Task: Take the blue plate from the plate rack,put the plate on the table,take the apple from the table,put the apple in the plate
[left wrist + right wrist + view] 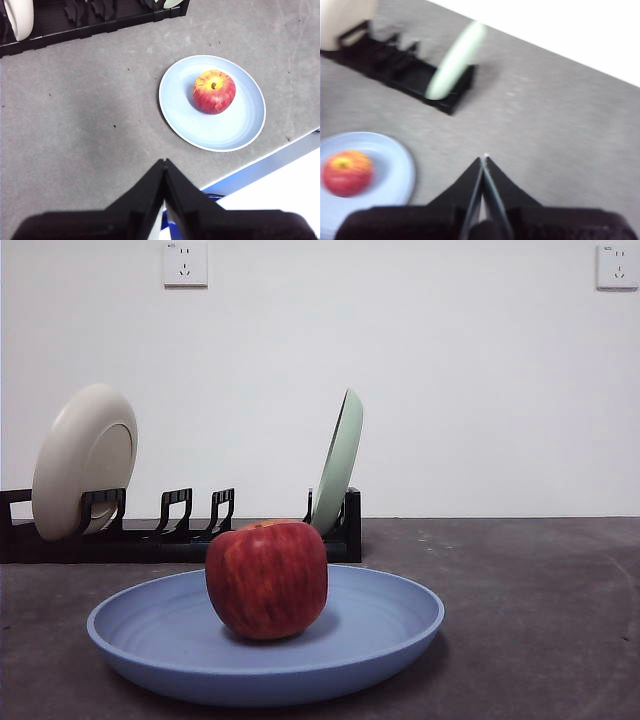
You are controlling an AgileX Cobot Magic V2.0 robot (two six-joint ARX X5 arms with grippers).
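Observation:
The blue plate lies flat on the dark grey table, in front of the plate rack. The red apple sits upright in the plate, near its middle. From above, the apple rests inside the plate, and both show again, blurred, as apple on plate. My left gripper is shut and empty, high above the table, well clear of the plate. My right gripper is also shut and empty, off to the plate's side. Neither arm shows in the front view.
A cream-white plate stands in the rack's left end and a pale green plate leans in its right end, with bare prongs between them. The table's near edge runs close to the blue plate in the left wrist view.

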